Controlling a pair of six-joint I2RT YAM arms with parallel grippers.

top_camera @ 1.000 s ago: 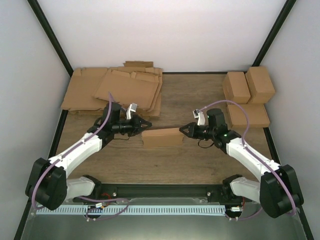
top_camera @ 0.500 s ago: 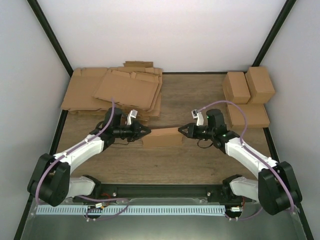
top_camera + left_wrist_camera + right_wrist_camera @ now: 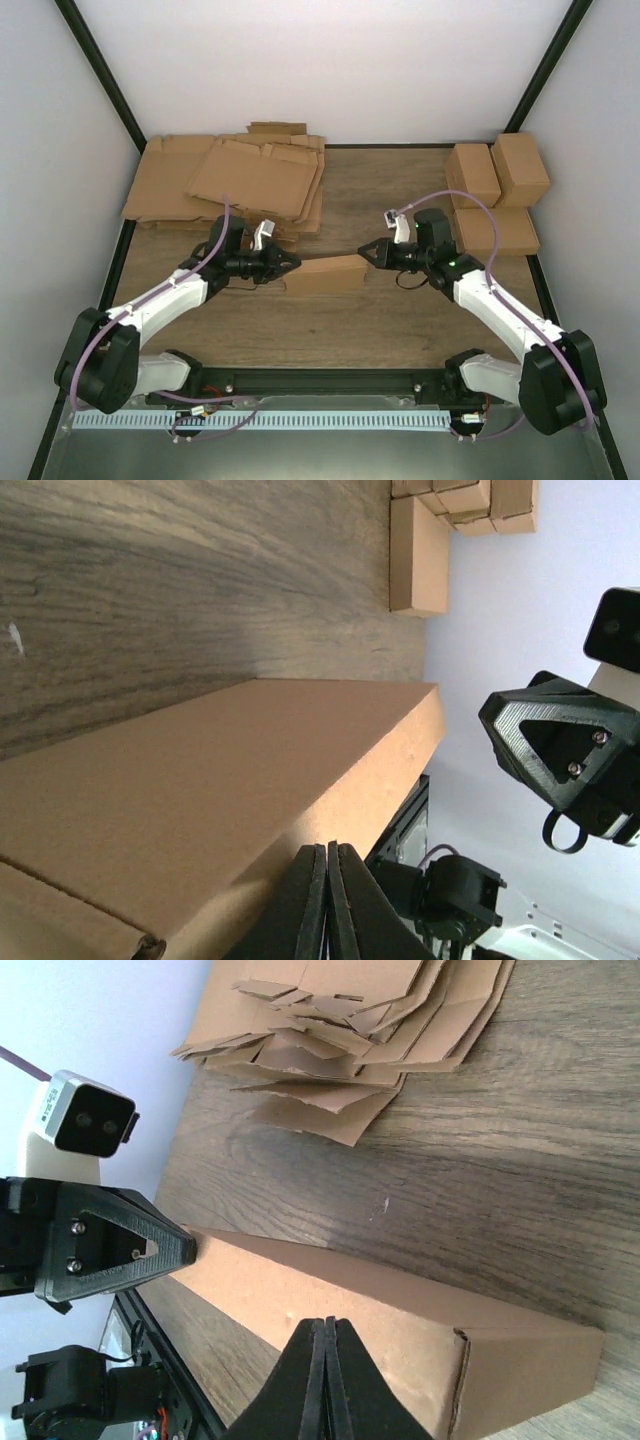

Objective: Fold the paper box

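Note:
The paper box (image 3: 325, 273), a closed long brown carton, lies on the wooden table between the two arms. My left gripper (image 3: 292, 263) is shut and empty, its tip against the box's left end. Across from it, my right gripper (image 3: 366, 251) is also shut and empty, its tip at the box's far right corner. In the left wrist view the box (image 3: 220, 780) fills the middle, the left gripper (image 3: 327, 848) presses on it, and the right gripper (image 3: 555, 750) shows beyond. The right wrist view shows the box (image 3: 400, 1310) under the right gripper (image 3: 322, 1322), with the left gripper (image 3: 110, 1250) at its far end.
A pile of flat cardboard sheets (image 3: 235, 180) lies at the back left. Three folded boxes (image 3: 495, 190) sit at the back right. Black frame rails run along the table's edges, with the arm bases at the near edge.
The left gripper moved down to the box's left end. The right gripper shifted slightly toward the back, and the box's right end stayed in place.

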